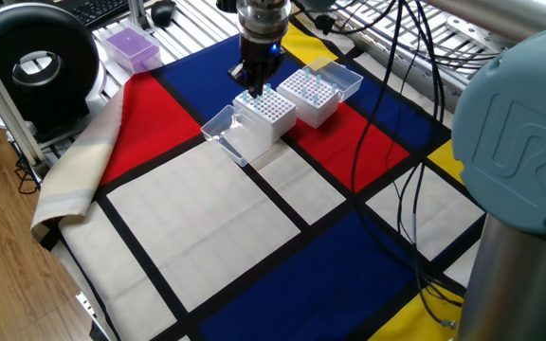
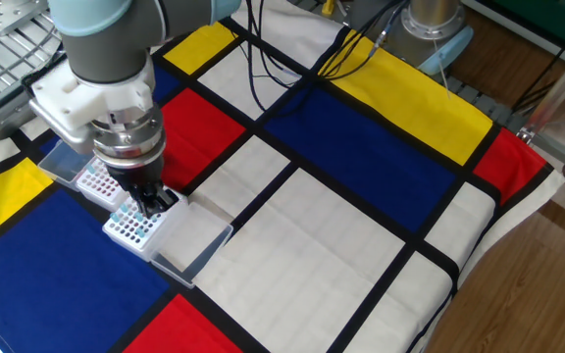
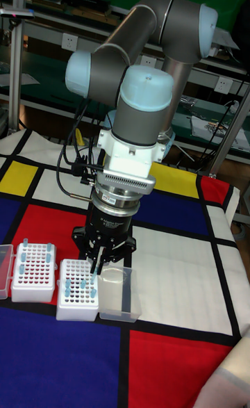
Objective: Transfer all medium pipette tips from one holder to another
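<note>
Tall fixed view: gripper (image 3: 96, 263) hovers over a white rack (image 3: 76, 301), its finger state unclear. A red, blue, yellow and white cloth (image 3: 173, 352) covers the tabletop before green shelving (image 3: 42, 39).

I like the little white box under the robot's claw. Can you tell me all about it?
The white box is a small plastic rack, its top full of tiny holes. A few pale blue tips stand in them. Its clear lid lies open beside it. It sits flat on the coloured cloth, next to a second rack. The claw hangs just over one edge.

The counter (image 1: 197, 208) wears a cloth of red, blue, yellow and white squares. Wood floor (image 1: 8, 284) shows at 8 o'clock. Metal shelves (image 3: 42, 46) stand behind.
</note>
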Motion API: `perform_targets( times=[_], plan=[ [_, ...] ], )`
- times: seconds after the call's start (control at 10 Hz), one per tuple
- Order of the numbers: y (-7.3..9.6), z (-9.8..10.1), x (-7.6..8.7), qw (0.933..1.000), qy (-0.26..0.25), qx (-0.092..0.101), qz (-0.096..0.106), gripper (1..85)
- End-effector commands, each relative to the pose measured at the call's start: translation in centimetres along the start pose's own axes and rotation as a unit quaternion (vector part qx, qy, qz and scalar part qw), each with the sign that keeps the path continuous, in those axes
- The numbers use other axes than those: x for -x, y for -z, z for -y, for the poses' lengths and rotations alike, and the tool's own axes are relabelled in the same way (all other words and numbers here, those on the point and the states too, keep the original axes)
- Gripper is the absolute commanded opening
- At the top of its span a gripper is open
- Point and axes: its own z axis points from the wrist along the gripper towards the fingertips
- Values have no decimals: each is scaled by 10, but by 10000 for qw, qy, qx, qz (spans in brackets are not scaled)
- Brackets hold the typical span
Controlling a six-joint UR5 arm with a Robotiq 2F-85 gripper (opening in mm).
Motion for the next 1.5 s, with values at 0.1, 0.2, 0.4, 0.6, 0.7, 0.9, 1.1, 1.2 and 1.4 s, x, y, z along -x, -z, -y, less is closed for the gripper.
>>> perform_targets(
  times=[0.1,0.2,0.4,0.6,0.7,0.9,1.1,1.2,1.4],
  plan=[
    [28,6,1,9999,-58,57,-116,73],
    [31,6,1,9999,-74,57,-124,73],
    [37,7,0,9998,-118,-38,-157,73],
    [44,9,-2,9997,-115,-79,-209,73],
    [47,12,-2,9997,-89,-109,-215,70],
    [51,24,2,9996,48,-175,-207,70],
    [56,40,4,9995,180,-187,-203,70],
    [56,46,5,9993,223,-224,-180,67],
    [53,58,7,9992,309,-221,-129,57]
  ],
)
